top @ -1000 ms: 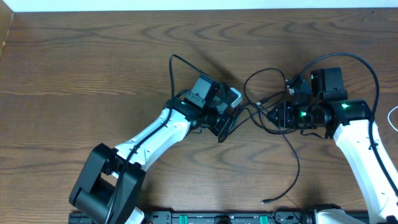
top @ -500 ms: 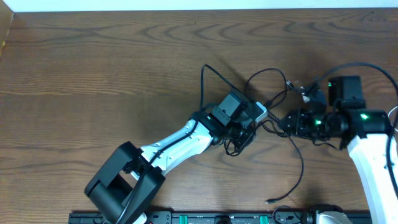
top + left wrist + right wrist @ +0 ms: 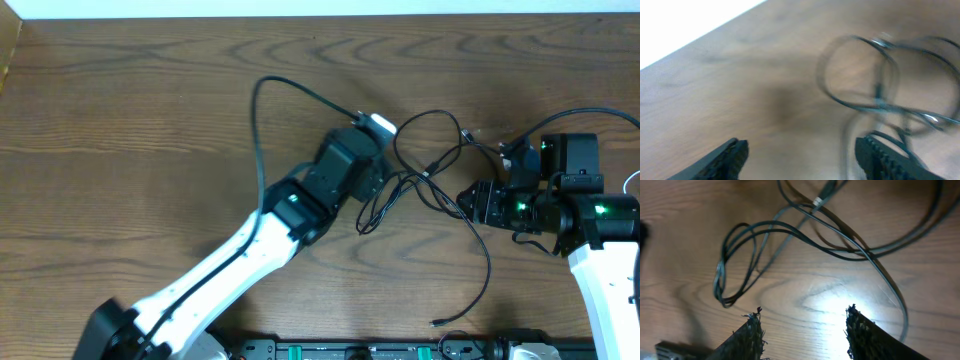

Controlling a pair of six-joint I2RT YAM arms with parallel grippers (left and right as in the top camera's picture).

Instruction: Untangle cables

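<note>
The cables are thin black cords lying in tangled loops on the wooden table between my two grippers, with one tail running down to a small plug. My left gripper is open at the left side of the tangle. In the blurred left wrist view, the left gripper has only bare wood in its gap, and cable loops lie ahead to the right. My right gripper is open at the tangle's right side. The right wrist view shows the right gripper over bare wood, with the cables lying just beyond its fingertips.
The left arm's own thicker black cable arcs up over the table to the left. A bit of white cord shows at the right edge. The table's far edge runs along the top.
My left gripper has opened, let go of the cables and pulled back up and left. The right gripper has opened wider and shifted slightly down. A cable loop now lies loose on the table.
</note>
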